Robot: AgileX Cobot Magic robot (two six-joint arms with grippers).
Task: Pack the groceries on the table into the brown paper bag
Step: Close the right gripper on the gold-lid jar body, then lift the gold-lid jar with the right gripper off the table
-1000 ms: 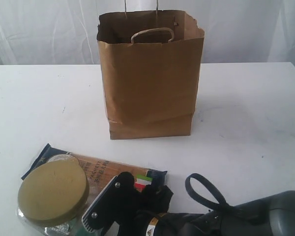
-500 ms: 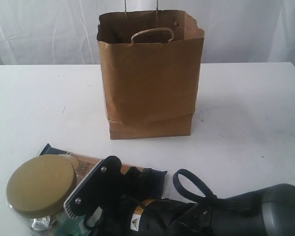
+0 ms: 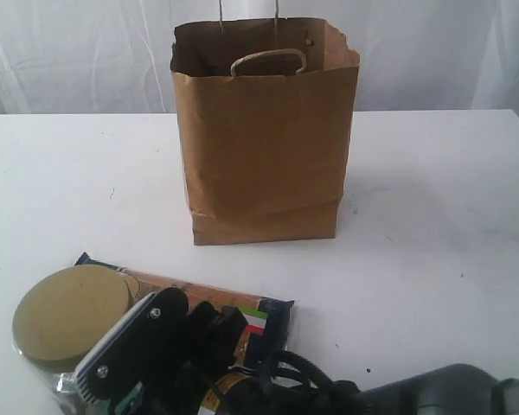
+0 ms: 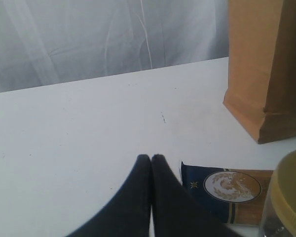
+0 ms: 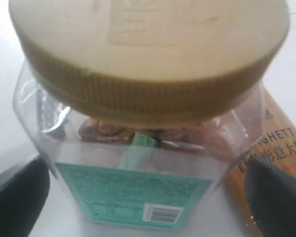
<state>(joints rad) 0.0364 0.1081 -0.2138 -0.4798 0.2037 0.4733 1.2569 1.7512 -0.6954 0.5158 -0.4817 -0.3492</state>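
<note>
The brown paper bag stands open and upright at the middle back of the table. In front of it, at the near left, a clear jar with a wide tan lid rests partly on the navy spaghetti packet. My right gripper is open, its dark fingers on either side of the jar, close to its walls. The left gripper is shut and empty, high over bare table beside the packet's navy end. It does not show in the exterior view.
The right arm's dark body and cable fill the near bottom edge. White curtains hang behind the table. The bag's corner rises a short way beyond the left gripper.
The right gripper has slid left around the jar. The jar has shifted left and slightly back with it, and the spaghetti packet shows more to the right of the gripper.
</note>
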